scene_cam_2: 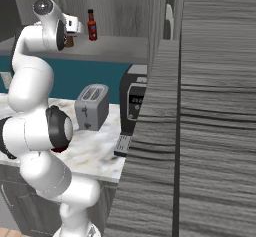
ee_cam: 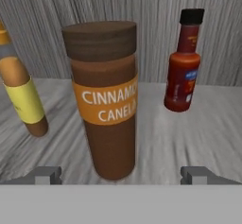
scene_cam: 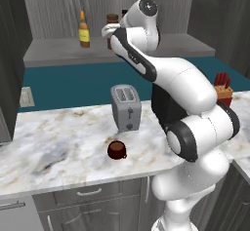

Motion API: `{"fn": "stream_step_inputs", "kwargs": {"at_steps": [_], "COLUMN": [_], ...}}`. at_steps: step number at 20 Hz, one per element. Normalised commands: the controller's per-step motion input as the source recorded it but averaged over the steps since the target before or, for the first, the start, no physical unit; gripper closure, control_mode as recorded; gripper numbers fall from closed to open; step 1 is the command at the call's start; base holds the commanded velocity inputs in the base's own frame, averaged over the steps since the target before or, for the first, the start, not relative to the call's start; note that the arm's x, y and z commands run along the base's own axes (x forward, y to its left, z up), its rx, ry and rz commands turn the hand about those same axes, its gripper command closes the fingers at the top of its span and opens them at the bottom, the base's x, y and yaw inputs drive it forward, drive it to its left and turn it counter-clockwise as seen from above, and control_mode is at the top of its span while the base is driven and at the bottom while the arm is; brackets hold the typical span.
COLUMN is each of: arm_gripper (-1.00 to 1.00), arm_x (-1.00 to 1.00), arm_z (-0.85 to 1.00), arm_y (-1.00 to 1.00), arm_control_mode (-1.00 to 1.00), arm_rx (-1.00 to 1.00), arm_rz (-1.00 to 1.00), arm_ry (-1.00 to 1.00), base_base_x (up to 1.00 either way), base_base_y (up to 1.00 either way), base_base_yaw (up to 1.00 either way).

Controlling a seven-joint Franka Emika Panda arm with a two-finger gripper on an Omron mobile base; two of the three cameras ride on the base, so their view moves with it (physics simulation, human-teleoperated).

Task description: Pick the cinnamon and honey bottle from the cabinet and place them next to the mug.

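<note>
While the jaws stand wide and empty, the cinnamon [ee_cam: 105,100] stands upright on the cabinet [ee_cam: 189,138] ledge, lid up. Honey bottle [ee_cam: 21,95] beside it, also upright, cap uppermost.

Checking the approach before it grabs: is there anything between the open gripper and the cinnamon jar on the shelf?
No. In the hand view the gripper faces the cinnamon with bare cabinet ledge between them.
</note>
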Motion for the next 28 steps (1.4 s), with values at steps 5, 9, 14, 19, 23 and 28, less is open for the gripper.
{"fn": "stream_step_inputs", "kwargs": {"at_steps": [5, 9, 14, 19, 23, 28], "arm_gripper": [-1.00, -1.00, -1.00, -1.00, -1.00, -1.00], "arm_x": [0.03, 0.00, 0.00, 0.03, 0.10, 0.13], "arm_z": [0.00, 0.00, 0.00, 0.00, 0.00, 0.00], "arm_y": [0.00, 0.08, 0.10, 0.06, 0.08, 0.02], "arm_control_mode": [-1.00, -1.00, -1.00, -1.00, -1.00, -1.00], "arm_rx": [0.00, 0.00, 0.00, 0.00, 0.00, 0.00], "arm_rz": [0.00, 0.00, 0.00, 0.00, 0.00, 0.00], "arm_ry": [0.00, 0.00, 0.00, 0.00, 0.00, 0.00], "base_base_x": [0.00, 0.00, 0.00, 0.00, 0.00, 0.00], "base_base_y": [0.00, 0.00, 0.00, 0.00, 0.00, 0.00], "base_base_yaw": [0.00, 0.00, 0.00, 0.00, 0.00, 0.00]}}
